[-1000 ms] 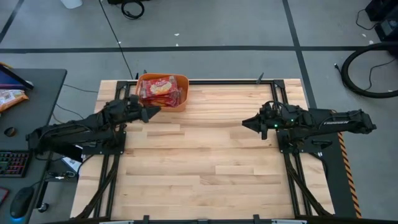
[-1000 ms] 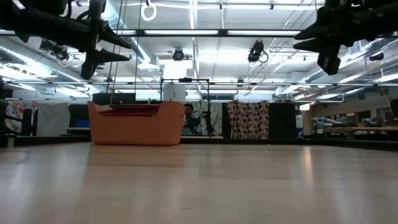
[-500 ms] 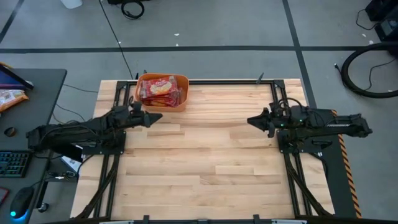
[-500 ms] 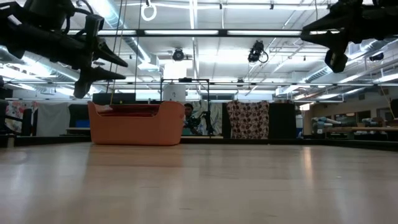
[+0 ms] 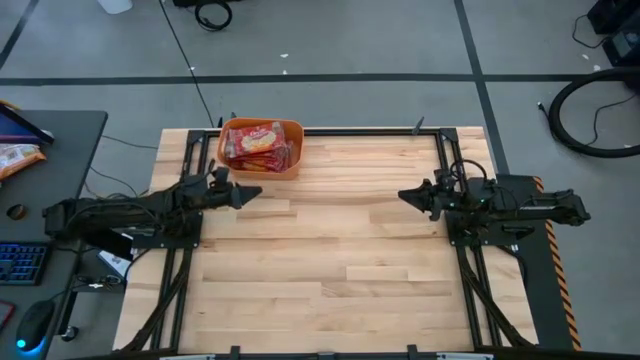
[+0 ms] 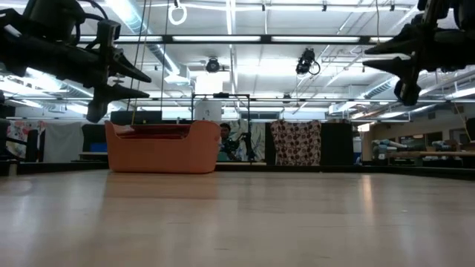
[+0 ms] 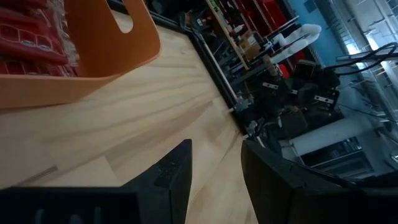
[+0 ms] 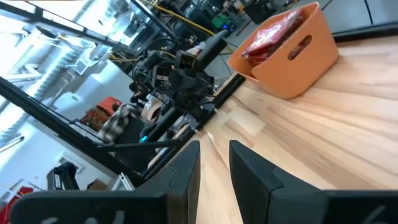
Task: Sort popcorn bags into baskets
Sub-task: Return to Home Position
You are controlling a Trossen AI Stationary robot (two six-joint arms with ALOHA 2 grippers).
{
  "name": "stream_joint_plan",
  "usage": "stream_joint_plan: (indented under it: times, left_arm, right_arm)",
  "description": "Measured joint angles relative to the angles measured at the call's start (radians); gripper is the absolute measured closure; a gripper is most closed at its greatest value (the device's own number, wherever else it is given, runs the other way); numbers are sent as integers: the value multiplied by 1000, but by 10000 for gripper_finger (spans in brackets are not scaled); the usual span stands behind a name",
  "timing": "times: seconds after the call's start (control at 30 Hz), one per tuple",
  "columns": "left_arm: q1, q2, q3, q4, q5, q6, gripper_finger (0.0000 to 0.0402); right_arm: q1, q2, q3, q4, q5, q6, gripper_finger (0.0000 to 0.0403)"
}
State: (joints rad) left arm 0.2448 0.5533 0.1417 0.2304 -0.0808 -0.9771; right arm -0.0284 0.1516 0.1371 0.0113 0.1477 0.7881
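The orange basket (image 5: 296, 150) stands at the table's far left, with several red popcorn bags (image 5: 258, 143) lying inside it. It also shows in the low view (image 6: 162, 148), the left wrist view (image 7: 93, 62) and the right wrist view (image 8: 292, 62). My left gripper (image 5: 255, 190) hovers above the table just on the near side of the basket, its fingers a little apart and empty. My right gripper (image 5: 403, 195) hovers at the table's right side, pointing toward the left edge, its fingers a little apart and empty. Both are well above the tabletop in the low view, my left gripper (image 6: 145, 81) and my right gripper (image 6: 367, 58).
The bare wooden tabletop (image 5: 330, 260) spreads between and in front of the arms. A side desk at the left holds an orange-and-white snack bag (image 5: 15, 158) and a keyboard (image 5: 20, 262). A person (image 6: 225, 137) shows far behind the basket in the room.
My left gripper has drawn away from the basket toward the table's near-left and dropped a little. My right gripper has drawn back toward the table's right edge. Both stay empty; the basket and bags have not moved.
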Motion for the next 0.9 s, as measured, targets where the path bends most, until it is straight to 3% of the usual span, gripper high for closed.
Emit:
stream_joint_plan:
  times: [0.27, 0.67, 0.9]
  left_arm:
    - [-79, 1, 0, -32, -81, -1, 260]
    - [-99, 1, -1, -266, -75, -33, 260]
    - [-98, 2, -1, -286, -27, -26, 260]
  right_arm:
    - [0, -37, -114, 129, 1, 60, 312]
    - [0, -35, -130, 153, 11, 50, 312]
    - [0, -34, -130, 153, 9, 47, 312]
